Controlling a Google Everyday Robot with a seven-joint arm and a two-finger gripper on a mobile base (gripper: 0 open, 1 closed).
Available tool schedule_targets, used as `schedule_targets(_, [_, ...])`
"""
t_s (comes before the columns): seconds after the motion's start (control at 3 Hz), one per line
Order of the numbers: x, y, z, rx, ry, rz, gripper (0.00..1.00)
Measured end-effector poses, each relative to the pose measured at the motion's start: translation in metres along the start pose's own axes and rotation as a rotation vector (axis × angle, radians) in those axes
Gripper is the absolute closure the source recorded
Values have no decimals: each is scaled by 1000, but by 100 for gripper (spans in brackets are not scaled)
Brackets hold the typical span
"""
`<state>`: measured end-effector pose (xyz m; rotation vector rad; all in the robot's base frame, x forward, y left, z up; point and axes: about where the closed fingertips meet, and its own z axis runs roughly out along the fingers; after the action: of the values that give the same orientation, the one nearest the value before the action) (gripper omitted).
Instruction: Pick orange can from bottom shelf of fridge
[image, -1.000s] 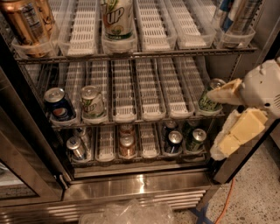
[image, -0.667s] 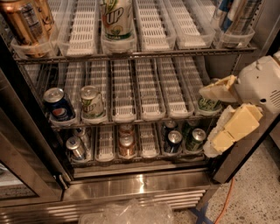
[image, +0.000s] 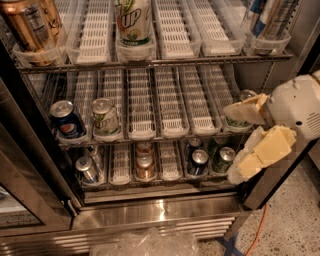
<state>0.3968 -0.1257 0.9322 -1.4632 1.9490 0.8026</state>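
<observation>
- Three wire racks show in the fridge (image: 165, 212); we take the dimmest as the bottom shelf (image: 120, 170).
- We find the orange can (image: 145, 168) upright at the front of a middle lane on that shelf, with a similar can just behind it.
- The gripper (image: 231, 142) hangs at the fridge's right side, fingers spread wide and holding nothing, well apart from the orange can.
- A dark can (image: 199, 162) and a green can (image: 222, 159) stand between them.

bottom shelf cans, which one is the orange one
The orange can in the middle lane, front of its row; the silver can sits left of it, the blue can and green can right. The pincer hangs open, far right.
</observation>
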Motion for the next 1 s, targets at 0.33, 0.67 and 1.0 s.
schedule_targets(0.33, [5,17,36,-31,-209,82,0])
schedule_targets(0.67, [7,36,51,-52,-291,158,0])
schedule_targets(1.0, [6,37,51,-55,-290,158,0])
